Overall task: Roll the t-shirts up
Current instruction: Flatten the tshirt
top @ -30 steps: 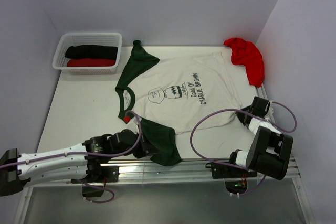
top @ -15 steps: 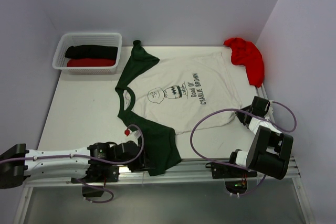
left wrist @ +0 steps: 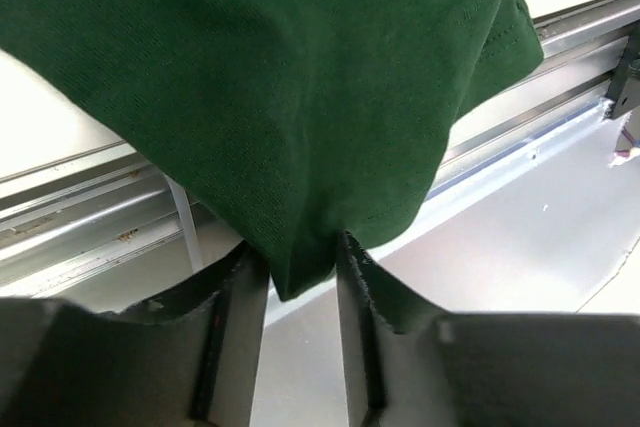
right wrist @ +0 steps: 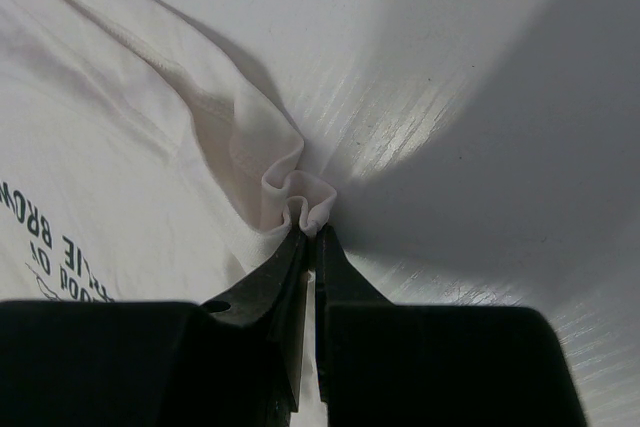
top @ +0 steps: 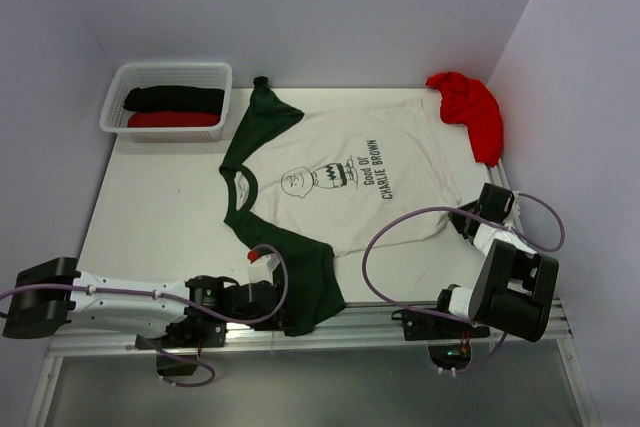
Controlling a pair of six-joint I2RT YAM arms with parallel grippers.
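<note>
1. The cream t-shirt (top: 370, 172) is laid flat, print up, across the middle of the surface (top: 160, 207). Its long axis is run from the collar on the left to the hem on the right.
2. The near dark green sleeve (left wrist: 300, 97) is pinched in the left claw (left wrist: 300, 257), whose jaws are narrowed on a fold of cloth. The sleeve is draped at the near edge, over the metal rail (left wrist: 90, 227).
3. A small bunch of cream hem is gripped by the right claw (right wrist: 308, 237), jaws almost closed, at the shirt's near right corner.
4. From the left claw the shirt's body is found on the far side, so a fold of the sleeve inward is judged the coming move. The left arm is the nearer one for it.
5. No room is left behind the near edge. Bare surface is seen left of the shirt.
6. The far corners are taken up: the white basket (top: 118, 97), with a black roll (top: 172, 99) and a red roll (top: 172, 119), on the left, and the heaped red t-shirt (top: 470, 107) on the right.
</note>
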